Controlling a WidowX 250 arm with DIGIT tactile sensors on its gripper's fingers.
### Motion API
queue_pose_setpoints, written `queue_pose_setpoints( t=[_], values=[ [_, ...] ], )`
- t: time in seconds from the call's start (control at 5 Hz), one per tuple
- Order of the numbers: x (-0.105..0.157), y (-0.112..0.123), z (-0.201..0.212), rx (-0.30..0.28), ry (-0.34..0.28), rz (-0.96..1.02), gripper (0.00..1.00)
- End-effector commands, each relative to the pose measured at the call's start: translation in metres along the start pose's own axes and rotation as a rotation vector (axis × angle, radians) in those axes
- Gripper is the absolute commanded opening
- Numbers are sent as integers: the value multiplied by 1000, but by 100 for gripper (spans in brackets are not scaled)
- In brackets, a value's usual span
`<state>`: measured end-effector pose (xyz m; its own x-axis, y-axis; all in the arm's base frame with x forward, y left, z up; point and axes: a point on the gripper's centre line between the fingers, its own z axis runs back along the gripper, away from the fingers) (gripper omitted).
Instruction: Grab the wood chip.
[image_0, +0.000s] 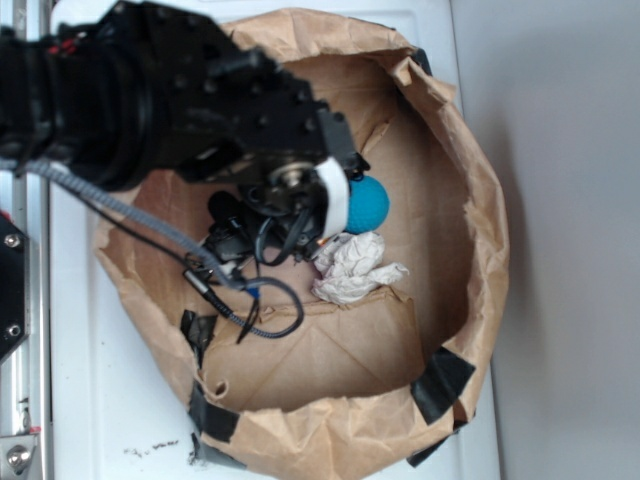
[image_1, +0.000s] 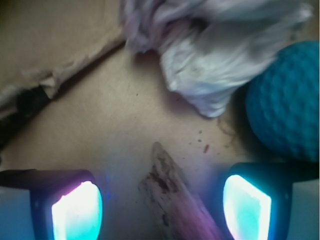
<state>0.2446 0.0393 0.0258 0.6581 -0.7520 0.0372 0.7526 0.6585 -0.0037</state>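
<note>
Robot lab bench: taped paper-bag bin (image_0: 470, 300) on white tabletop (image_0: 90, 400), metal rail (image_0: 25, 380).

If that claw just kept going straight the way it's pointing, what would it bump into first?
Most likely the wood chip: it lies between the open gripper fingers, its tip pointing ahead. Beyond it sit the crumpled white paper and the teal ball, though depth is hard to judge.
</note>
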Motion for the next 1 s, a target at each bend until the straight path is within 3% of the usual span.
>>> queue_pose_setpoints(
  t=[0.0, 0.4, 0.6, 0.8],
  values=[
    [5, 7, -8, 92, -16, 14, 100],
    [6, 27, -20, 111, 19, 43, 100],
    [3, 28, -22, 124, 15, 50, 0],
    [5, 27, -19, 122, 6, 39, 0]
  ],
)
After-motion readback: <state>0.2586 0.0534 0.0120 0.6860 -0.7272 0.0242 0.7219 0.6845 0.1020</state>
